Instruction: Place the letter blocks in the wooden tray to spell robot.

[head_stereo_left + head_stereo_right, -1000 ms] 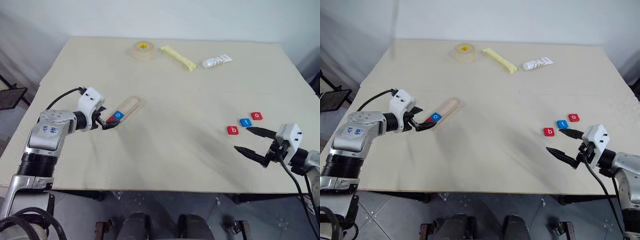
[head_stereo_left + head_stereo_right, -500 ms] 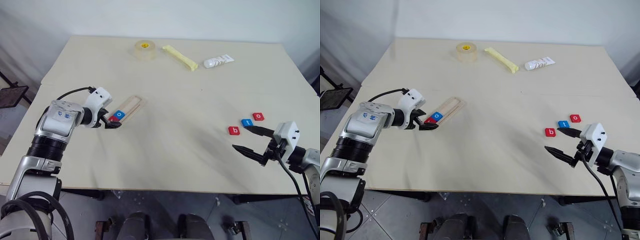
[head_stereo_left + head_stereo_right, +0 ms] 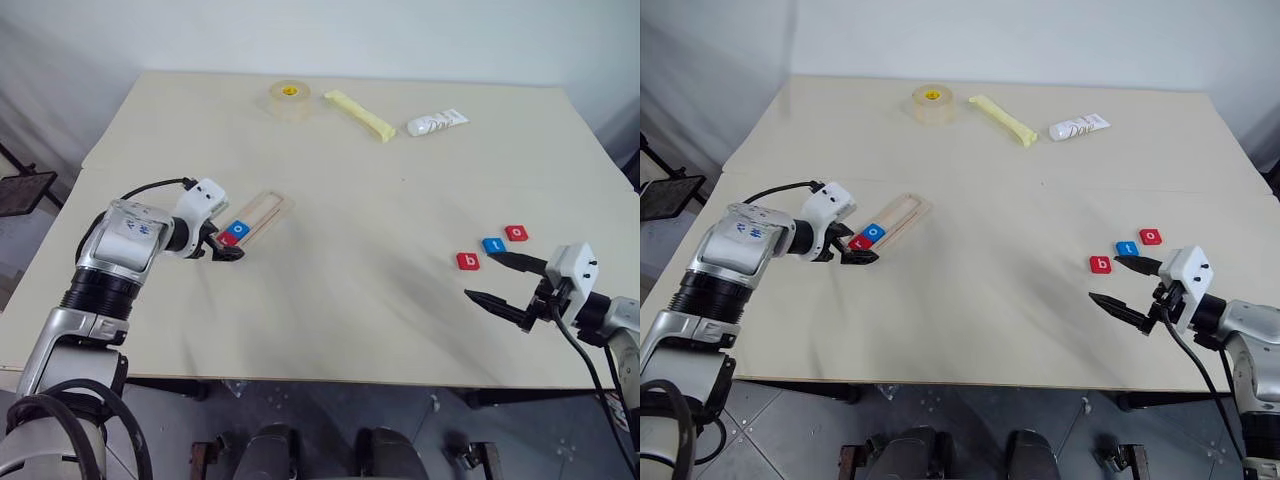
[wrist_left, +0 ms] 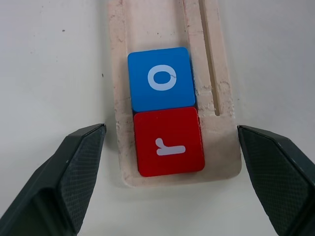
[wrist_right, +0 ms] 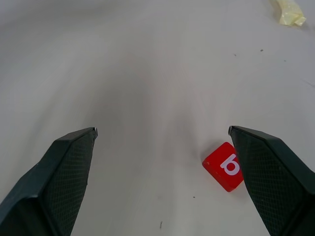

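Left gripper [image 4: 170,147] fingers spread wide, holding nothing, one on each side of the near end of the wooden tray [image 4: 216,73] on the table [image 3: 350,190]. Red r block [image 4: 169,141] sits in the tray between the fingertips; blue o block [image 4: 161,79] touches it just beyond. Right gripper [image 5: 162,137] fingers also wide apart and empty. Red b block [image 5: 224,166] lies beside its right finger [image 5: 270,172]; blue t block [image 3: 492,245] and red o block [image 3: 516,233] just past it.

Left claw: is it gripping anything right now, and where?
Nothing is held. The left claw is open, straddling the end of the pale wooden tray.
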